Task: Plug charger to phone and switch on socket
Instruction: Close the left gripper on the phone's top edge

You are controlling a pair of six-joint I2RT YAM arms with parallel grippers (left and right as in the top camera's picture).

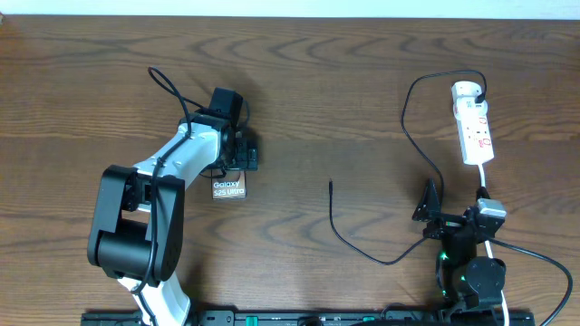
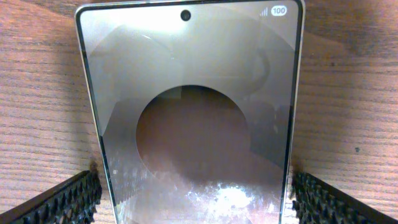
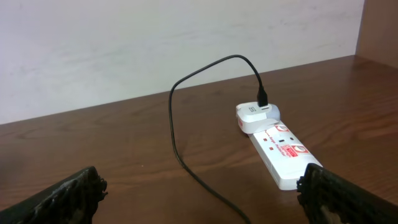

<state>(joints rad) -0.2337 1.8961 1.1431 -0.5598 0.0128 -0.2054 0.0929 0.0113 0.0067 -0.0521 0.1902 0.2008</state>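
- The table (image 1: pixel 344 81): dark brown wood with a wavy grain. It lies under my left fingers (image 2: pixel 62 199) and my right fingers (image 3: pixel 62 196) and runs on ahead of both.
- A wall (image 3: pixel 155 43): pale and plain, standing beyond the table's far edge, straight ahead of my right fingers.
- A brown upright panel (image 3: pixel 380 25): ahead and off to the right of my right fingers, where the wall stops.
- A thick white cord (image 1: pixel 481 178): seen from overhead, it lies on the table near my right fingers, on their right.

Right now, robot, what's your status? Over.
Left gripper straddling phone, open, not gripping. Right gripper open, empty. Charger tip loose on table, not in phone. Nothing blocking.
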